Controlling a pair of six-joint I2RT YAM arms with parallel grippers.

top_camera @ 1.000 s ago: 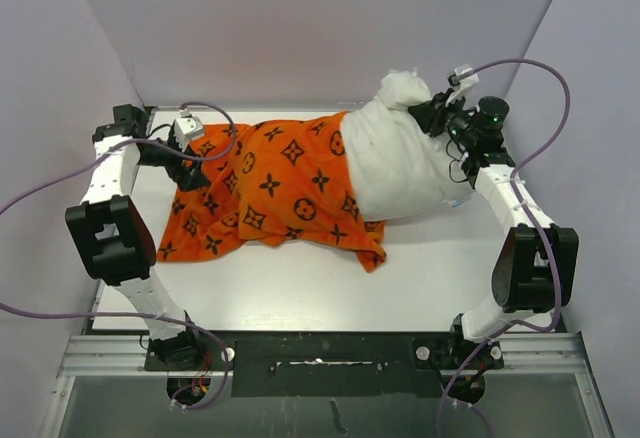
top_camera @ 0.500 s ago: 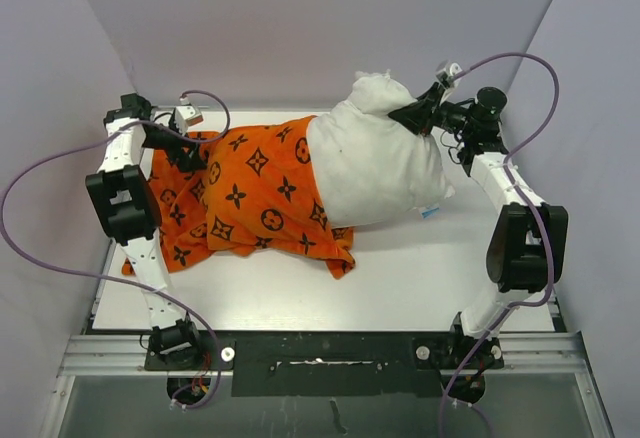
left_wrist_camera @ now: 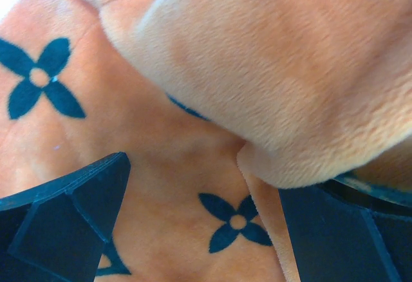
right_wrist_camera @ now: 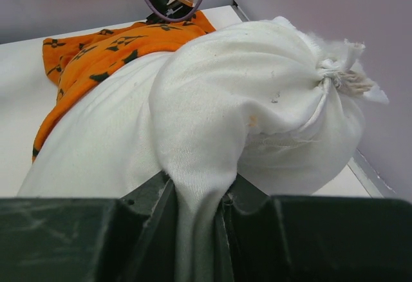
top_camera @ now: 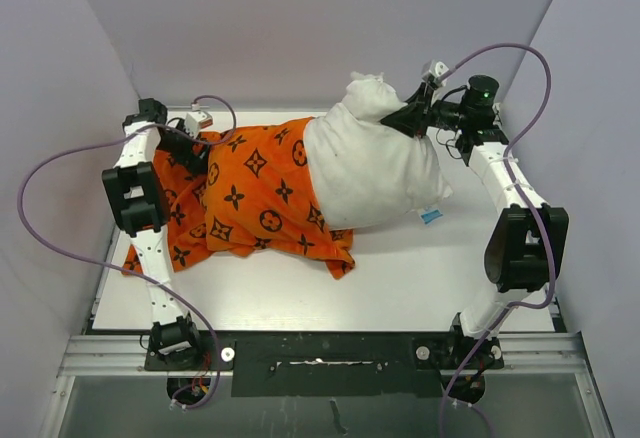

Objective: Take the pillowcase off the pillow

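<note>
The pillow (top_camera: 375,163) is pinched at its far side by the right claw (right_wrist_camera: 196,205). Its left half is hidden by the pillowcase (top_camera: 255,193), where the left claw (left_wrist_camera: 203,185) is spread wide, maybe touching plush. A blue tag (top_camera: 431,215) sits at its right.

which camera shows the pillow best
Top external: the bare part of the pillow shows whole, sticking out of the pillowcase, blue tag included. Right wrist shows most of the bare part up close, pinched in the right hand, plus a tied corner; left wrist shows only pillowcase.
</note>
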